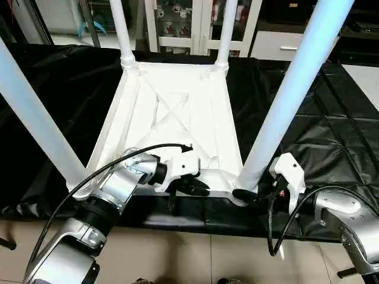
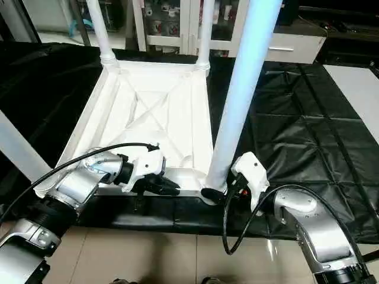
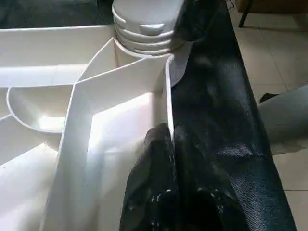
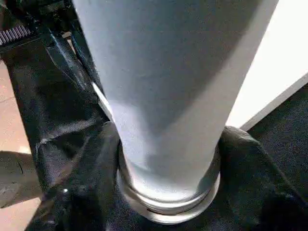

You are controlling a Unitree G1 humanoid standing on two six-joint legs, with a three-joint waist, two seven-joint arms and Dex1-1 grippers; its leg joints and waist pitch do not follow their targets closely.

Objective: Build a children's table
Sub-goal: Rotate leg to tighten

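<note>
On the black sheet-covered bench [image 1: 331,136], the children's table lies upside down — a white plastic rectangular top [image 1: 177,118] with a raised rim and an X-ribbed underside facing up, and four long white tapered tube legs standing from its round corner sockets. Two far legs [image 1: 121,29] [image 1: 228,29] are seen at the back; the near-left leg [image 1: 32,115] and the near-right leg [image 1: 293,89] rise steeply toward the camera.

The left gripper [image 1: 192,186] is clamped shut on the thin near rim of the top, one black finger [image 3: 154,192] on each side of the wall, as the left wrist view shows. The right gripper [image 1: 251,194] is set around the base of the near-right leg just above its socket collar [image 4: 168,202]; its black fingers flank the tube, but whether they press on it cannot be told.

The piece is judged light and hollow, stiff along the ribs yet likely to flex at the thin rim. The glossy plastic is probably slippery, and the taper would let a grip slide toward the narrow end. Hold is best taken low on a leg, close to the collar, or on the rim next to a rib junction — high on a leg the leverage could strain or loosen the socket. The loose sheet beneath may let the top skid when pushed.
</note>
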